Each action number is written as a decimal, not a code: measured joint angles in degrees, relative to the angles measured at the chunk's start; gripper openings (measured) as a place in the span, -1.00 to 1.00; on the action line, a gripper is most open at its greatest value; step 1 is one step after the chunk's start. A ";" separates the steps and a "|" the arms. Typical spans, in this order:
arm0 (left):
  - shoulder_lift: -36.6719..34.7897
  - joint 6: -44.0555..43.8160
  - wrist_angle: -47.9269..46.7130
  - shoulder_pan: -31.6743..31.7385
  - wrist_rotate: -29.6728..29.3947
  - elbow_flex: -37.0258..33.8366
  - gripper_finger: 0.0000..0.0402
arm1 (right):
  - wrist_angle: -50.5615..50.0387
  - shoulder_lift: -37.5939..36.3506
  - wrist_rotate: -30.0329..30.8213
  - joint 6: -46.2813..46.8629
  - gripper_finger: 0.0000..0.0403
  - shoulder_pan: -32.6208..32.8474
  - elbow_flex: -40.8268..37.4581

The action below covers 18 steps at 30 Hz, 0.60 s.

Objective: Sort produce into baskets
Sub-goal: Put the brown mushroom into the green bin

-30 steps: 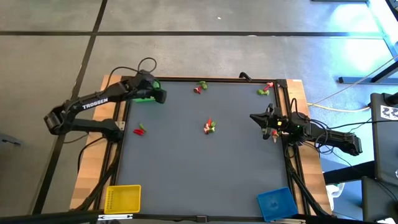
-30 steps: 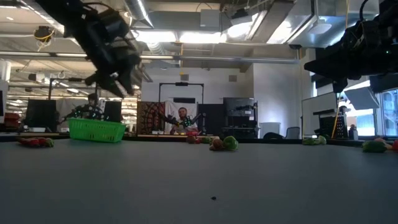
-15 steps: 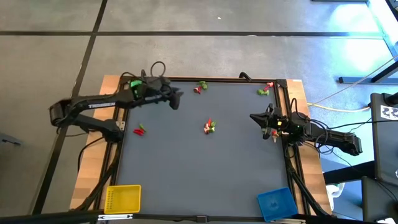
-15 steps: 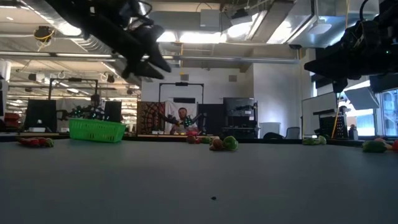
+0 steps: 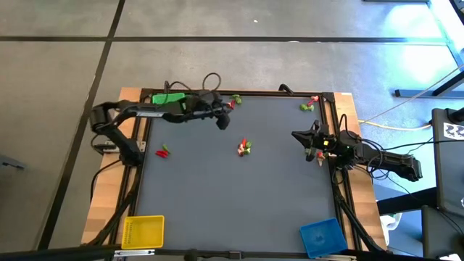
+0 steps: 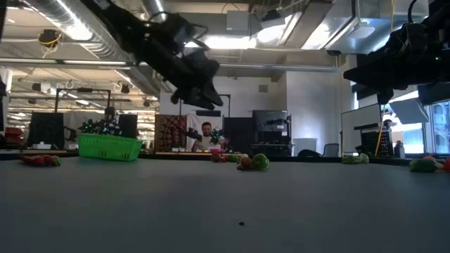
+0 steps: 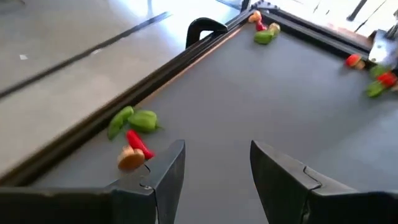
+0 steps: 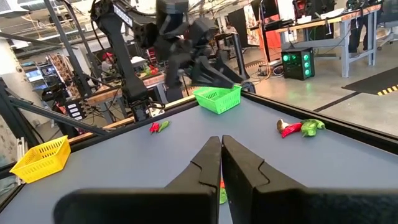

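Starting at the left edge of the bench point(image 5: 217, 196): the yellow basket point(image 5: 143, 231) is sitting at the near left corner, and a small red and green produce pair point(image 5: 163, 152) is lying by the left rim, well apart from it. The green basket point(image 5: 167, 97) is sitting at the far left corner.

The left gripper point(image 5: 222, 120) is hanging above the bench just past the green basket, near the far rim, with its fingers spread apart and nothing between them. In the left wrist view the two dark fingers point(image 7: 166, 168) are framing bare mat, with a little cluster of green, red and tan pieces point(image 7: 132, 134) lying beside the far rim just off one finger.

Moving along, another cluster point(image 5: 244, 147) is lying around the middle of the bench, and a further one point(image 5: 308, 104) is sitting at the far right corner.

The right gripper point(image 5: 296, 136) is waiting at the right edge, clenched tight with nothing in it; in the right wrist view the fingers point(image 8: 208, 163) are pressing flat together. The blue basket point(image 5: 321, 236) is sitting at the near right corner.
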 joint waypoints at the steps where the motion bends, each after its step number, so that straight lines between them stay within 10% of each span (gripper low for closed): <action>1: 1.34 2.01 0.01 0.42 -0.18 0.87 -0.11 | 0.02 -0.01 0.00 0.00 -0.92 0.00 -0.01; 18: 17.82 13.74 1.78 10.58 2.93 6.83 -0.11 | -0.77 -0.01 1.51 -1.95 -0.92 -0.01 0.02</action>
